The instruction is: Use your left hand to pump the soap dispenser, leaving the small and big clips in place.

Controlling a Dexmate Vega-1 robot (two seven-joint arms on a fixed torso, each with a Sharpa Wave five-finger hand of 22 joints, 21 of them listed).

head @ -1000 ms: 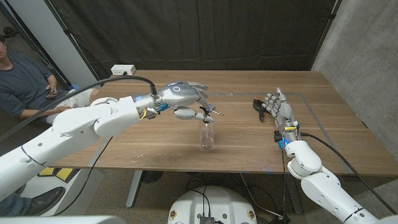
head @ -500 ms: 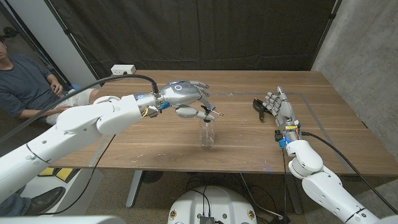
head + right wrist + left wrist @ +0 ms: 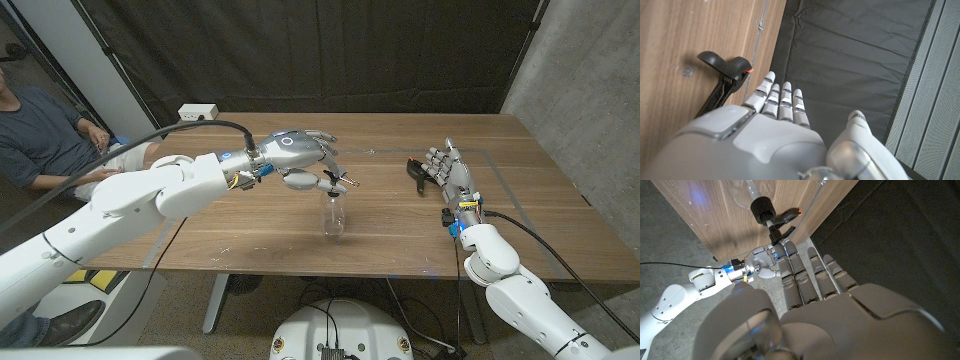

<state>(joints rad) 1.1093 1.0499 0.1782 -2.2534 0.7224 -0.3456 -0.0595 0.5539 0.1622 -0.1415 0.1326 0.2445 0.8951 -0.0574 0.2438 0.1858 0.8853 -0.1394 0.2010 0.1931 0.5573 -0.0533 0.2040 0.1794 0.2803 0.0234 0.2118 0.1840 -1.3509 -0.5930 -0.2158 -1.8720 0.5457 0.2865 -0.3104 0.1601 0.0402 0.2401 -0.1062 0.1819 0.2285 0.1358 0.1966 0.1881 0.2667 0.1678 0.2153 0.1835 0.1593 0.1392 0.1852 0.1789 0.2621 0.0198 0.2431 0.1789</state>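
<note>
Soap dispenser: clear bottle, black pump head, upright near the desk's front-middle. Big clip: black, orange-tipped, lying flat on the desk well to the right of the dispenser.

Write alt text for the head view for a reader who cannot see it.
The robot's left hand hovers over a clear soap dispenser standing mid-table. Its right hand stands upright, fingers apart, beside a black clip; a seated person is at far left.
</note>
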